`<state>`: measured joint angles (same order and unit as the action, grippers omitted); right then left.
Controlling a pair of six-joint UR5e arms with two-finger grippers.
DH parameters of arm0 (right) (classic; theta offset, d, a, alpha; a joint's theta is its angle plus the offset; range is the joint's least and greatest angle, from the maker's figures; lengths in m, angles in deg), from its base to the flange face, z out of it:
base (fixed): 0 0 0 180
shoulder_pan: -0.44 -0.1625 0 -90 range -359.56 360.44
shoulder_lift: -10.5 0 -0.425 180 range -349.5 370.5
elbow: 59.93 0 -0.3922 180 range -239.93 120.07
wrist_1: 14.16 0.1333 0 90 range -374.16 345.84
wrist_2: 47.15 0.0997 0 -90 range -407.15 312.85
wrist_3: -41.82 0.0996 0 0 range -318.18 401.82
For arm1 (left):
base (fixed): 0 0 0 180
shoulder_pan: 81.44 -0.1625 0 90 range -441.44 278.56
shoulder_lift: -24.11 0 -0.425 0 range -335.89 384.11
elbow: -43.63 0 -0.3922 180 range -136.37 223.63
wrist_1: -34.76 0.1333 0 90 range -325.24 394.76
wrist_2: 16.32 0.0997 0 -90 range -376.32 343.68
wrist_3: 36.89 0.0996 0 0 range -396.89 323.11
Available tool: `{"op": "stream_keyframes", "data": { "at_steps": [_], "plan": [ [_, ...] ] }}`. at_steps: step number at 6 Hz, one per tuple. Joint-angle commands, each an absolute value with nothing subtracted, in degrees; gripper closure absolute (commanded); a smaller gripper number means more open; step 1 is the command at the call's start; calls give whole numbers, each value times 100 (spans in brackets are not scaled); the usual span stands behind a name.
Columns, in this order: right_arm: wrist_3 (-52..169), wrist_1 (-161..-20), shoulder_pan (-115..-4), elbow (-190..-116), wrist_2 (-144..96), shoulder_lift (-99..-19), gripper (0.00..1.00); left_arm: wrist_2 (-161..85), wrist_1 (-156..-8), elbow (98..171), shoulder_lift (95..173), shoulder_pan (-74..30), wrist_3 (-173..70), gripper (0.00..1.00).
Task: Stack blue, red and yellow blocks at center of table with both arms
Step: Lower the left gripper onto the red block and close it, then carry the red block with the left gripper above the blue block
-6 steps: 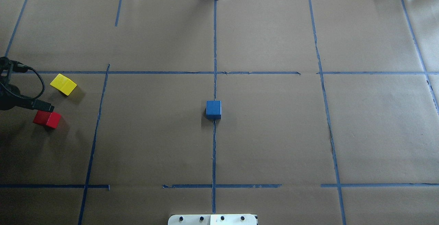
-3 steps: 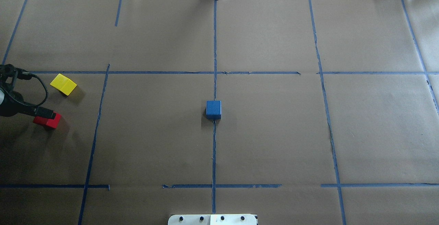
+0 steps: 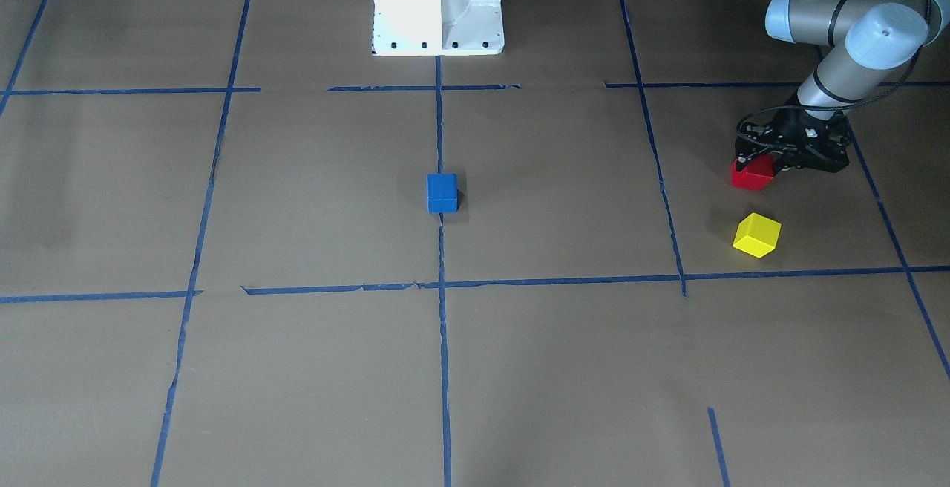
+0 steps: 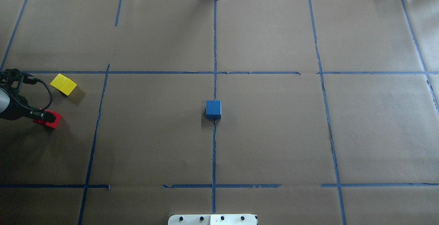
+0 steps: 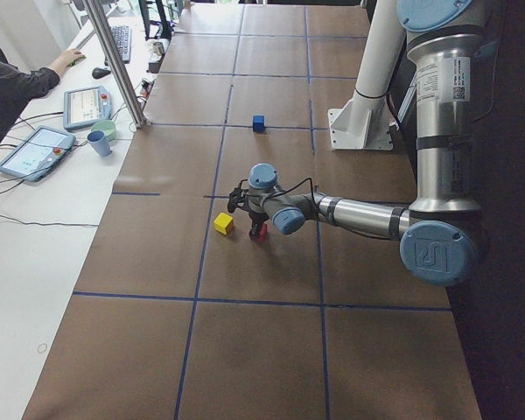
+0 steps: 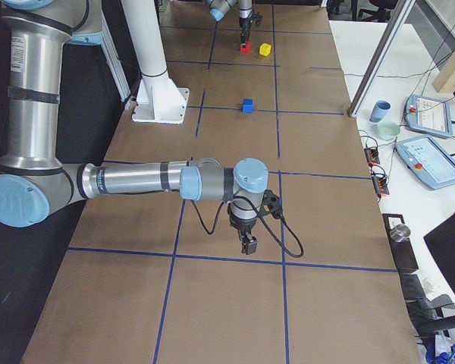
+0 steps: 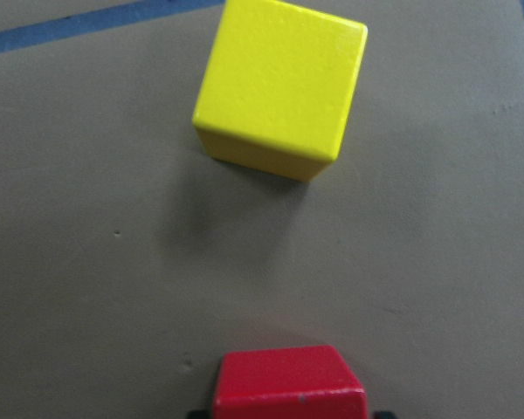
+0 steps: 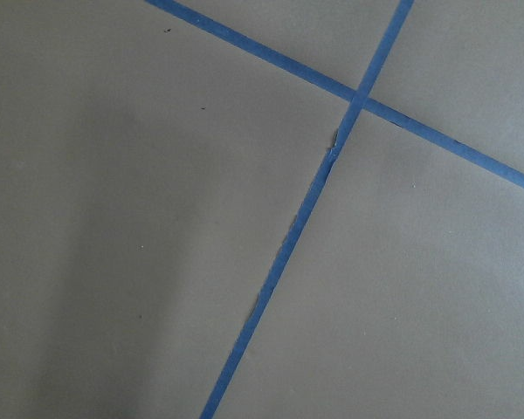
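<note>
Jaws of the left gripper (image 3: 757,166) straddle the small glossy red cube (image 3: 749,177), well to the robot's left of the glossy blue cube (image 3: 442,192); whether they clamp it is unclear. The silver-grey left arm (image 3: 839,71) reaches low, gripper pointing down, the red cube lying askew to the blue one. For the right gripper (image 6: 249,244), far on the blue cube's other side, I cannot tell how the jaws stand.

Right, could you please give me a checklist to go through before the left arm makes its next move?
1. Left gripper astride red block: ok.
2. Jaws shut on red block: cannot tell.
3. Yellow block apart from red block: ok.
4. Blue block at centre of table, top bare: ok.
5. Right gripper away from the centre: ok.
</note>
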<state>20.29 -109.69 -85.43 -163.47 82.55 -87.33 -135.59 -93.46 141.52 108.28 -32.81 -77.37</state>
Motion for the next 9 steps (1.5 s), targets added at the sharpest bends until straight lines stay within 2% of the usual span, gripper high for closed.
{"op": "stream_keyframes", "data": {
  "at_steps": [1, 3, 4, 5, 6, 7, 8, 9],
  "plan": [
    [2046, -10978, -8543, -16355, 8258, -8724, 0, -13391, -9330, 14415, 10866, -3283, -7741, 100],
    [2519, -10978, -8543, -16277, 8284, -8802, 1, -13427, -8431, 15371, 10962, -3318, -8612, 100],
    [2530, -10978, -8578, -16172, 8293, -8820, 0, -13427, -7937, 15628, 11381, -3388, -9055, 100],
    [2521, -10969, -8613, -16144, 8293, -8838, 0, -13383, -7314, 15674, 12185, -3850, -9607, 100],
    [2504, -10978, -8752, -16144, 8293, -8864, 0, -13365, -6012, 15657, 13429, -4411, -10344, 100],
    [2443, -10978, -8945, -16162, 8302, -8891, 0, -12817, -4980, 15509, 14546, -4948, -10725, 100],
    [2477, -10978, -8947, -16127, 8302, -8882, 0, -12402, -4927, 15081, 15175, -5336, -11155, 100],
    [2486, -10969, -8947, -16135, 8310, -8873, 0, -12372, -4917, 14267, 15939, -5401, -11307, 100]
  ]
}}
